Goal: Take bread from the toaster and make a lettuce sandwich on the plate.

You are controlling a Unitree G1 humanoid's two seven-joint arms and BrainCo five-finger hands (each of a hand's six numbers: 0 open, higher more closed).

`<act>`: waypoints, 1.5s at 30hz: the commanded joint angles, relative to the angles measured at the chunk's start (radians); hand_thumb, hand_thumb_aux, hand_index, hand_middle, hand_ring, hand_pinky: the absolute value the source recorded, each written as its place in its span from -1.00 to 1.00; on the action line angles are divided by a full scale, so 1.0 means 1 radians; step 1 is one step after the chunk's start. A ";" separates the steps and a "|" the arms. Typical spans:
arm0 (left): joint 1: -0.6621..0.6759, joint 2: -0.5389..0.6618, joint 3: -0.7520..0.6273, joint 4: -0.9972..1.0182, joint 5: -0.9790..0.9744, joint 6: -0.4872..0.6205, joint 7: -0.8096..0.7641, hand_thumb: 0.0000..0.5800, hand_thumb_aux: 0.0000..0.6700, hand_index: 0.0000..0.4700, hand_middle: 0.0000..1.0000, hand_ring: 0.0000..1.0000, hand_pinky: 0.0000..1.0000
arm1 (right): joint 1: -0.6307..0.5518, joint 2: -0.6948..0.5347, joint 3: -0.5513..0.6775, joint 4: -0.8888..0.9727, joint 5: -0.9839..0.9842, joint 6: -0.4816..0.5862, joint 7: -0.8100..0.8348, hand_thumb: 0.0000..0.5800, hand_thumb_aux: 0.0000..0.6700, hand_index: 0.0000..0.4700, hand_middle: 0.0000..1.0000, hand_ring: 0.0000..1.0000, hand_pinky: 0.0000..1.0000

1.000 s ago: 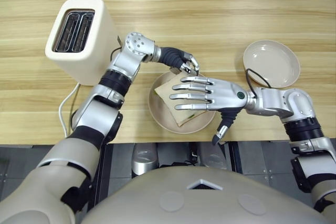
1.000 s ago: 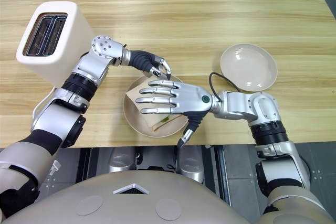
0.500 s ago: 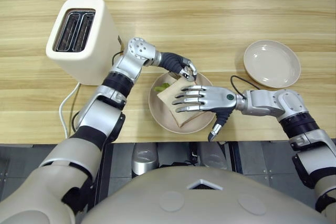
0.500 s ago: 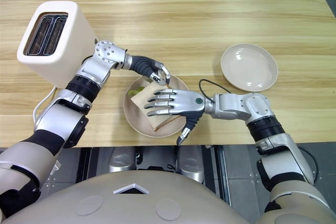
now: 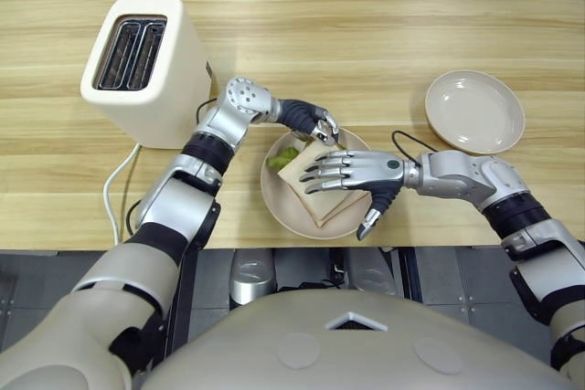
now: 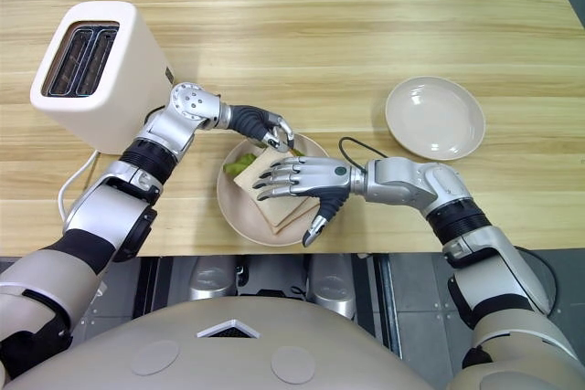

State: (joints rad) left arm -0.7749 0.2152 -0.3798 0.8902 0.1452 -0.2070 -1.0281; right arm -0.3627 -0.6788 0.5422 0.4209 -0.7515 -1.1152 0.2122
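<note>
The right robot hand [image 5: 352, 171] lies open, its fingers spread flat across the top bread slice [image 5: 309, 198] and its palm over the right side of the plate [image 5: 272, 210]. The left robot hand [image 5: 315, 121] is curled, and as far as we can tell its fingertips pinch that slice's far corner. The plate sits near the front edge of the surface [image 5: 366, 25], with lettuce [image 5: 281, 156] poking out on the far left, just below the left hand. We judge that the slice's long diagonal runs from that pinch almost straight toward us. Both hands touch the slice, so any squaring nudge would go right, over the lower slice.
</note>
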 commanded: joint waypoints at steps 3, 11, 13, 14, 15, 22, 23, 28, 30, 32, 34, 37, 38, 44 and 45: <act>-0.146 0.023 0.110 0.061 0.036 -0.093 0.336 -1.00 -1.00 -1.00 1.00 1.00 1.00 | 0.042 -0.024 0.052 0.068 -0.033 0.064 0.091 -1.00 -1.00 -1.00 -1.00 -1.00 -1.00; -0.245 0.085 0.215 0.093 0.045 -0.121 0.638 -1.00 -1.00 -1.00 0.10 0.10 0.10 | 0.044 -0.017 0.049 0.061 -0.017 0.068 0.083 -1.00 -1.00 -1.00 -1.00 -1.00 -1.00; -0.228 0.089 0.248 0.065 0.013 -0.114 0.625 -1.00 -1.00 -1.00 0.10 0.10 0.10 | 0.043 -0.011 0.041 0.064 -0.010 0.071 0.072 -1.00 -1.00 -1.00 -1.00 -1.00 -1.00; -0.218 0.088 0.262 0.050 -0.002 -0.111 0.621 -1.00 -1.00 -1.00 0.09 0.09 0.09 | 0.043 -0.007 0.037 0.068 -0.007 0.075 0.067 -1.00 -1.00 -1.00 -1.00 -1.00 -1.00; -0.197 0.087 0.278 0.018 -0.021 -0.109 0.615 -1.00 -1.00 -1.00 0.09 0.09 0.09 | 0.039 0.005 0.030 0.091 0.006 0.085 0.058 -1.00 -1.00 -1.00 -1.00 -1.00 -1.00; -0.019 0.080 0.352 -0.245 -0.143 -0.047 0.589 -1.00 -1.00 -1.00 0.06 0.06 0.06 | -0.046 0.109 -0.003 0.322 0.031 0.168 -0.043 -0.53 -0.75 -0.75 0.80 0.80 0.80; 0.020 0.080 0.363 -0.287 -0.162 -0.032 0.585 -1.00 -1.00 -1.00 0.04 0.04 0.04 | -0.070 0.135 -0.007 0.377 0.034 0.183 -0.069 -0.15 -0.51 -0.52 1.00 1.00 1.00; 0.171 0.070 0.411 -0.410 -0.230 0.023 0.597 -1.00 -1.00 -1.00 0.07 0.07 0.07 | -0.186 0.234 0.017 0.588 -0.002 0.245 -0.212 0.87 0.48 0.45 1.00 1.00 1.00; 0.220 0.059 0.426 -0.452 -0.260 0.047 0.597 -1.00 -1.00 -1.00 0.07 0.07 0.07 | -0.228 0.257 0.018 0.651 -0.008 0.268 -0.273 0.96 0.73 0.70 1.00 1.00 1.00; 0.280 0.045 0.438 -0.496 -0.286 0.064 0.601 -1.00 -1.00 -1.00 0.07 0.07 0.07 | -0.269 0.273 0.024 0.694 -0.024 0.291 -0.370 1.00 0.95 0.91 1.00 1.00 1.00; 0.317 0.036 0.446 -0.523 -0.296 0.075 0.608 -1.00 -1.00 -1.00 0.07 0.07 0.07 | -0.296 0.281 0.029 0.720 -0.032 0.294 -0.441 1.00 0.98 0.94 1.00 1.00 1.00; 0.355 0.028 0.457 -0.537 -0.307 0.088 0.617 -1.00 -1.00 -1.00 0.08 0.08 0.08 | -0.329 0.281 0.022 0.733 -0.036 0.283 -0.548 1.00 0.91 0.87 1.00 1.00 1.00; 0.363 0.028 0.458 -0.538 -0.308 0.088 0.619 -1.00 -1.00 -1.00 0.08 0.08 0.08 | -0.339 0.274 0.010 0.726 -0.032 0.264 -0.596 1.00 0.93 0.89 1.00 1.00 1.00; 0.414 0.002 0.436 -0.604 -0.318 0.092 0.617 -1.00 -1.00 -1.00 0.13 0.13 0.13 | -0.342 0.267 -0.096 0.657 0.079 0.068 -0.728 1.00 1.00 0.96 1.00 1.00 1.00; 0.424 -0.006 0.427 -0.613 -0.313 0.090 0.616 -1.00 -1.00 -1.00 0.13 0.13 0.13 | -0.338 0.268 -0.116 0.640 0.098 0.035 -0.741 1.00 1.00 0.96 1.00 1.00 1.00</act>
State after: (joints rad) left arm -0.3747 0.2182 0.0729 0.3000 -0.1684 -0.1322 -0.4075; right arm -0.7013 -0.4112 0.4685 1.1029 -0.7025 -1.0044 -0.4976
